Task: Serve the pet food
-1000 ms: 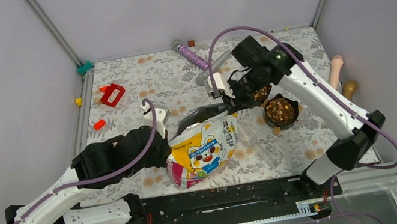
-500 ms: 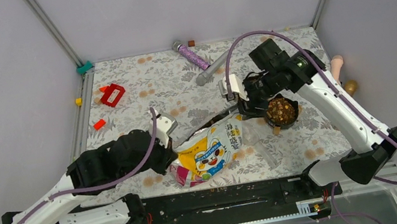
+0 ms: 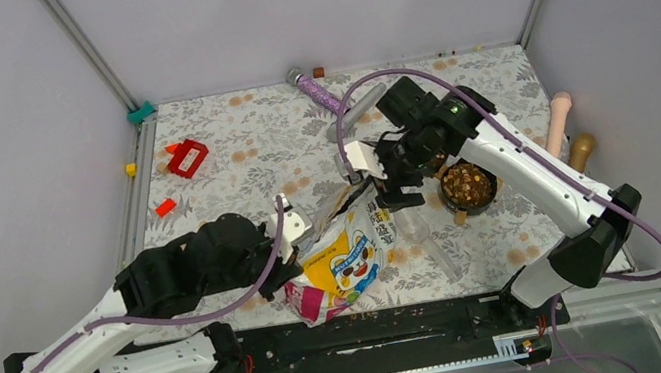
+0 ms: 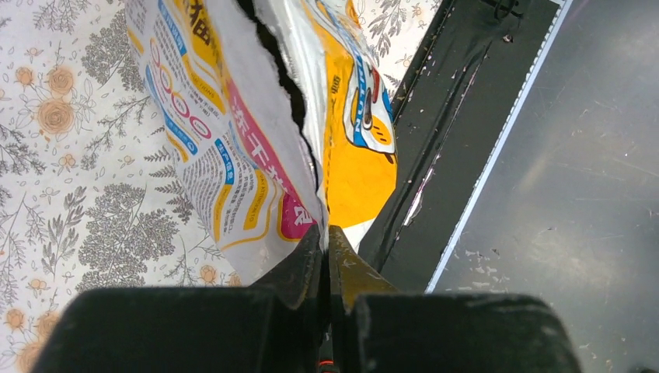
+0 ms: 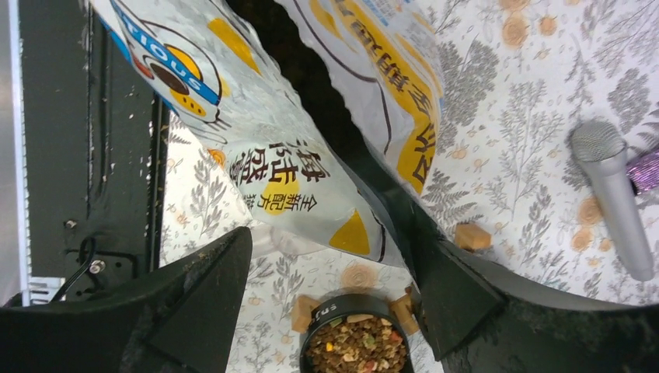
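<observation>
The pet food [image 3: 466,186] fills a small black bowl [image 3: 487,196] right of centre; the right wrist view shows that pet food [image 5: 357,350] as mixed brown kibble. An open yellow-and-white pet food bag [image 3: 346,257] stands tilted on the mat, mouth toward the back. My left gripper [image 3: 290,272] is shut on the left end of the bag's open mouth, fingers [image 4: 299,268] pinching the film of the bag [image 4: 233,140]. My right gripper [image 3: 391,189] hangs open above the bag's mouth and the bowl. Its fingers [image 5: 210,295] stand wide apart, with the bag's corner [image 5: 311,194] just ahead of them.
A clear plastic scoop [image 3: 420,232] lies between bag and bowl. A grey microphone [image 3: 350,114] and a purple glitter tube [image 3: 316,91] lie at the back. A red block [image 3: 187,157] sits far left. Small tan cubes [image 5: 472,235] lie around the bowl. The black rail [image 3: 380,325] runs along the near edge.
My right gripper has opened and let go of the bag's top edge. The left gripper has pulled the bag toward the near side, so it now stands narrower and more upright.
</observation>
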